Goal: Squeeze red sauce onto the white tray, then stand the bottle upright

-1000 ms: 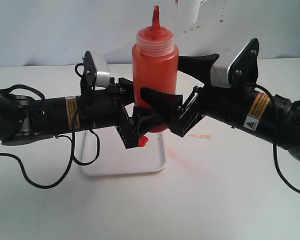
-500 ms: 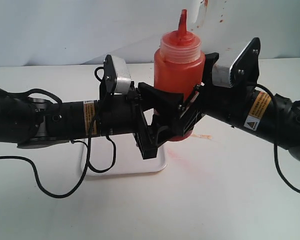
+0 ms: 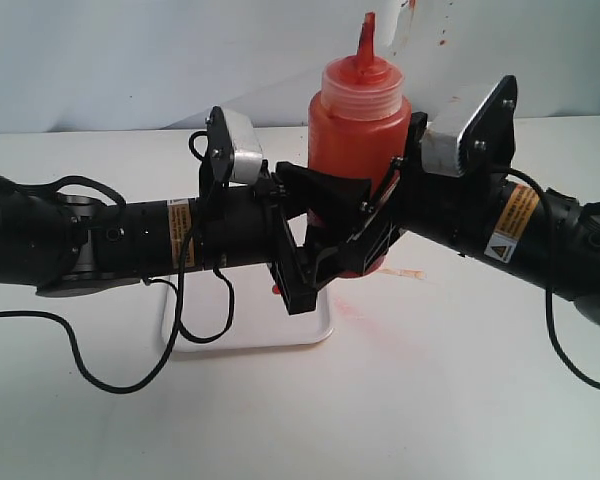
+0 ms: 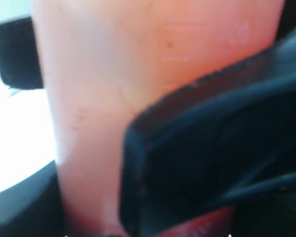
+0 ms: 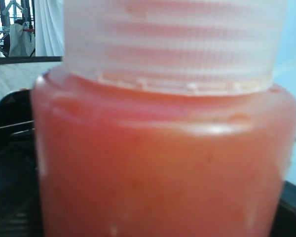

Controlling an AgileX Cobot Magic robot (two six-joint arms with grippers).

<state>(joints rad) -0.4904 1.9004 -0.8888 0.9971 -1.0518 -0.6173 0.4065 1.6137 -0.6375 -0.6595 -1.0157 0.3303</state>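
Observation:
The bottle [image 3: 358,140] stands upright with its red nozzle [image 3: 366,35] pointing up, just past the right rim of the white tray [image 3: 250,335]. My left gripper [image 3: 325,255] reaches in from the left and is shut on the bottle's lower part. My right gripper [image 3: 365,168] comes from the right and is shut on its body, one finger [image 4: 212,148] across the front. The bottle [image 4: 113,74] fills the left wrist view. In the right wrist view I see the bottle [image 5: 163,173] up to its ribbed collar. A small blob of red sauce [image 3: 277,289] shows on the tray beside the left gripper.
A pinkish smear [image 3: 410,272] marks the white table to the right of the bottle. The left arm's black cable [image 3: 130,375] loops over the table in front of the tray. Red specks dot the back wall [image 3: 442,40].
My left gripper carried the upright bottle to the right, off the tray's middle towards the right gripper. The right gripper, wide open a second ago, has closed its fingers onto the bottle.

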